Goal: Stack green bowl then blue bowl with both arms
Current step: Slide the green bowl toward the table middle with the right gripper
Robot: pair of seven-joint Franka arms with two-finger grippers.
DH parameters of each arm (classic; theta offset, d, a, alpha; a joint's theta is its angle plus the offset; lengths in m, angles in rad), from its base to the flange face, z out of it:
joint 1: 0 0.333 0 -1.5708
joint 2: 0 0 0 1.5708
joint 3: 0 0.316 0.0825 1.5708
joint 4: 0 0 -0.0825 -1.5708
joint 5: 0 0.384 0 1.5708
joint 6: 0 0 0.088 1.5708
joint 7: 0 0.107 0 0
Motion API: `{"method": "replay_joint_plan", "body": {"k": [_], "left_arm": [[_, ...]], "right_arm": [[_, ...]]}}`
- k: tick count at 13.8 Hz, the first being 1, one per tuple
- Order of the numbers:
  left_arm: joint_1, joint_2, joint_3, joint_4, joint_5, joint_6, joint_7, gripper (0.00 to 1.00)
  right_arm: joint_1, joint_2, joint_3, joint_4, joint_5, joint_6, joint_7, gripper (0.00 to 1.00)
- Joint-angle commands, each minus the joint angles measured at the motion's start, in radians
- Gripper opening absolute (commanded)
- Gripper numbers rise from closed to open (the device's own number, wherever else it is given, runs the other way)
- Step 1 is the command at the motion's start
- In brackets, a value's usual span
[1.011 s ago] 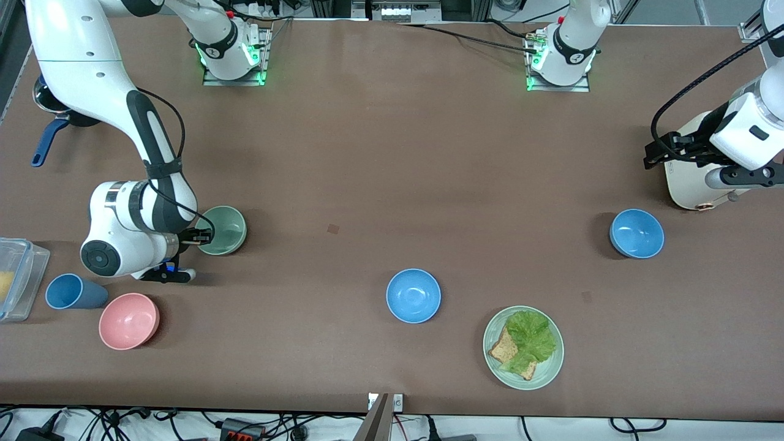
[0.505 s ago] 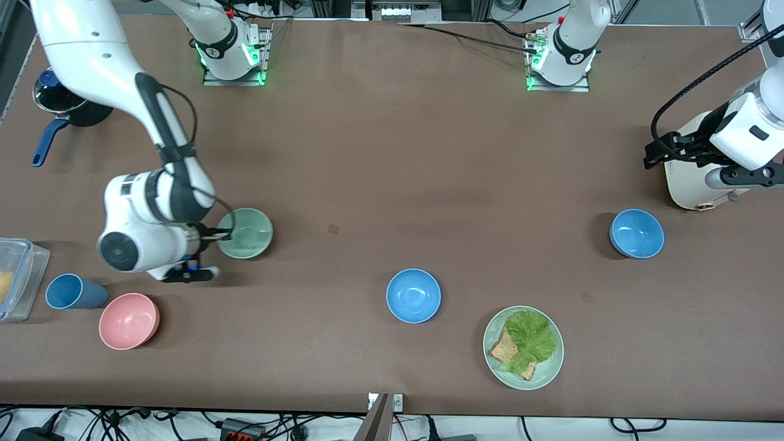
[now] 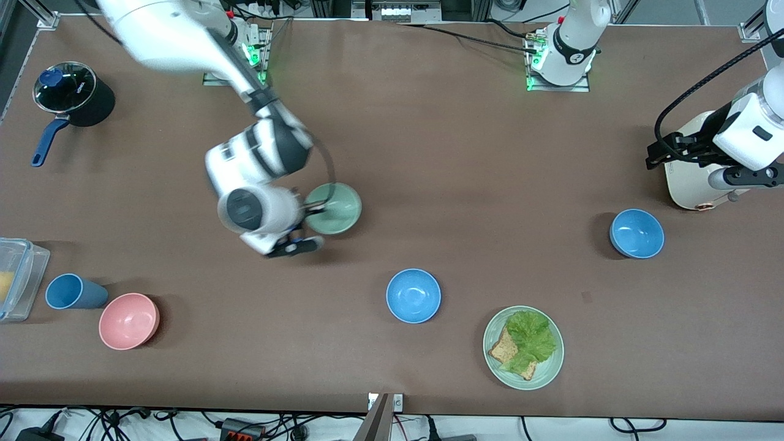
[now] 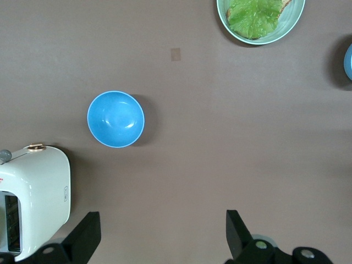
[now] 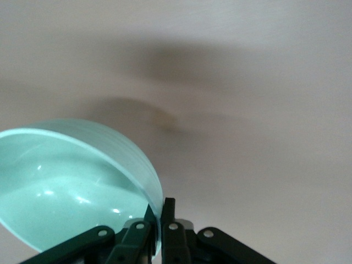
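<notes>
No legible text or labels anywhere (toaster markings too small).

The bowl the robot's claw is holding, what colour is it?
Pale mint green. The green bowl shows best in the right wrist view, pinched at its rim by the right claw.

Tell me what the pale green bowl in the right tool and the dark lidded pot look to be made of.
Small round pale mint-green bowl: probably plastic or melamine; thin rim, smooth, soft glints inside. Black saucepan with blue handle: seemingly coated metal, with a clear glassy lid that reflects light. Neither is certain by look alone.
</notes>
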Motion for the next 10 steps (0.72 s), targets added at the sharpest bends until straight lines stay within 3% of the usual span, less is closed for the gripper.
{"method": "replay_joint_plan", "body": {"k": [1,3,10], "left_arm": [[0.01,0.013,0.0,0.024,-0.013,-0.006,0.023,1.0],[0.017,0.013,0.0,0.024,-0.013,-0.006,0.019,1.0],[0.106,0.065,-0.002,0.022,-0.082,0.007,0.022,1.0]], "right_arm": [[0.064,0.041,-0.003,0.018,0.07,0.059,0.085,0.0],[0.14,0.074,-0.008,0.018,0.089,0.124,0.131,0.0],[0.149,0.094,-0.011,-0.02,0.073,0.127,0.151,0.0]]}}
